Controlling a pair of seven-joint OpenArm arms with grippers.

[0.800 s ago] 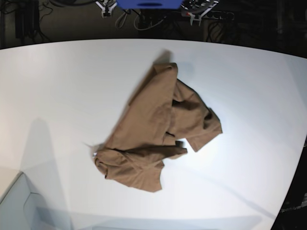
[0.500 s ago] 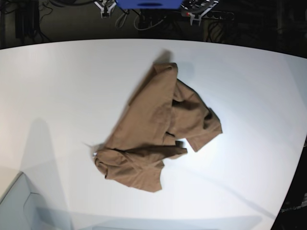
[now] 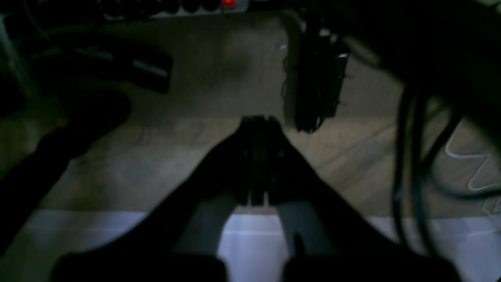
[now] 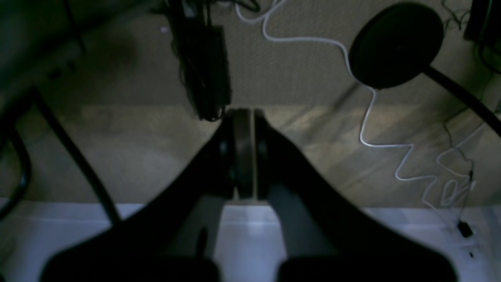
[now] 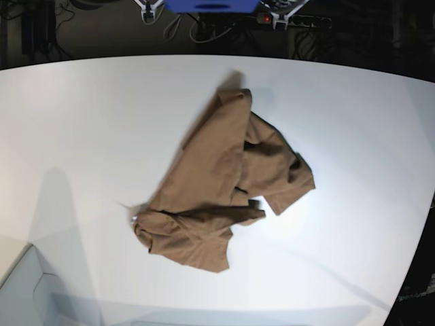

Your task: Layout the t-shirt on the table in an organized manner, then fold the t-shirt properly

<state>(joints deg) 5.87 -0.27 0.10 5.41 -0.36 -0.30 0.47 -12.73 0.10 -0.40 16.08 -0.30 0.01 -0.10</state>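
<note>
The tan-brown t-shirt lies crumpled in a bunched heap near the middle of the white table, with folds overlapping and one corner pointing to the far side. Neither wrist view shows the shirt. My left gripper is shut with nothing in it, and hangs over the floor past the table edge. My right gripper is likewise shut and empty, beyond the table edge. In the base view only small white arm parts show at the top, far from the shirt.
A pale box corner sits at the table's near left. Beyond the far edge are a blue object, a black round stand base, a white cable, dark cables and a power strip with a red light.
The white arm parts at the top of the base view have slid slightly further out of the picture. The t-shirt has not moved.
</note>
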